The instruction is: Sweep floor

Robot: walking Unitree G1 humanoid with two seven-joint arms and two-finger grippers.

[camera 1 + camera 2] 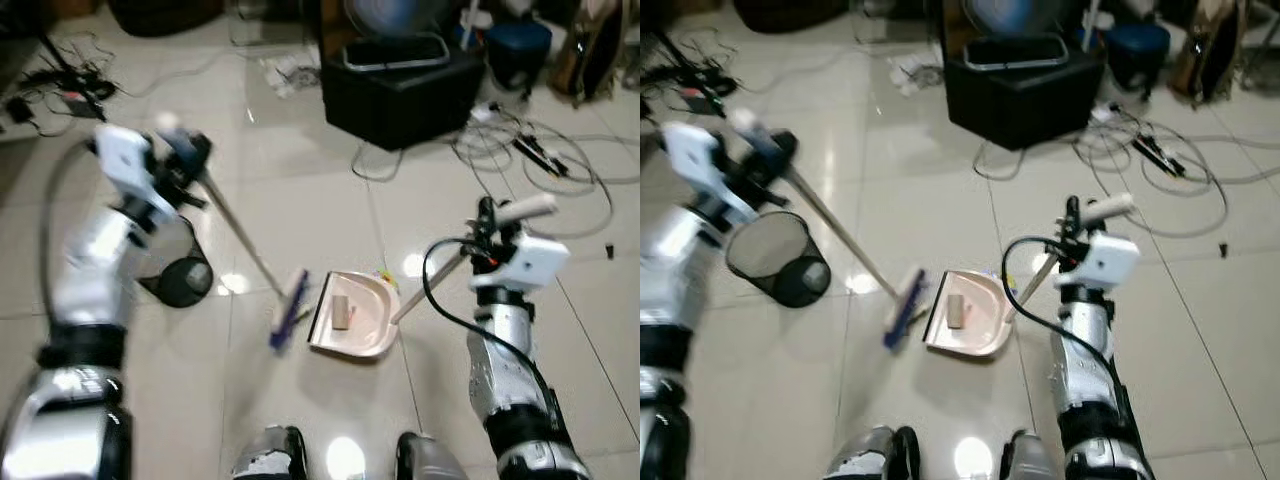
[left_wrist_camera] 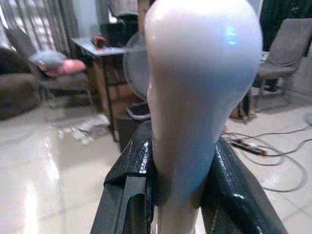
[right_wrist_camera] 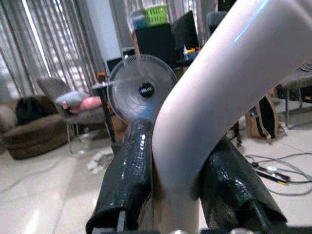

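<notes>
The left pincer (image 2: 178, 195) is clenched on the rounded top of the broom (image 1: 240, 240) handle, both black fingers (image 2: 129, 190) pressed against the pale grip. The right pincer (image 3: 178, 195) is likewise clamped on the dustpan's curved white handle, one finger (image 3: 127, 170) on each side of it.

Taking the dustpan (image 1: 355, 312) as the mark, it is held just off the glossy tiled floor (image 1: 300, 200) just ahead of the robot's feet, with its long handle rising to the robot's right up into the right pincer. Beyond it, well apart, stands a big black box (image 1: 400, 90) with a grey-rimmed top, and behind that a round fan (image 3: 141, 92). A mesh wastebasket (image 1: 775, 255) stands upright to the robot's left of the dustpan, under the left arm. Loose cables (image 1: 540, 160) sprawl over the tiles beyond the dustpan on the robot's right.

The broom slants down from the raised left pincer, and its blue-bristled head (image 1: 288, 310) sits on the floor just beside the dustpan's open edge; the picture is too blurred to tell whether they touch. Inside the pan lies a small brownish block (image 1: 341, 312), near the middle.
</notes>
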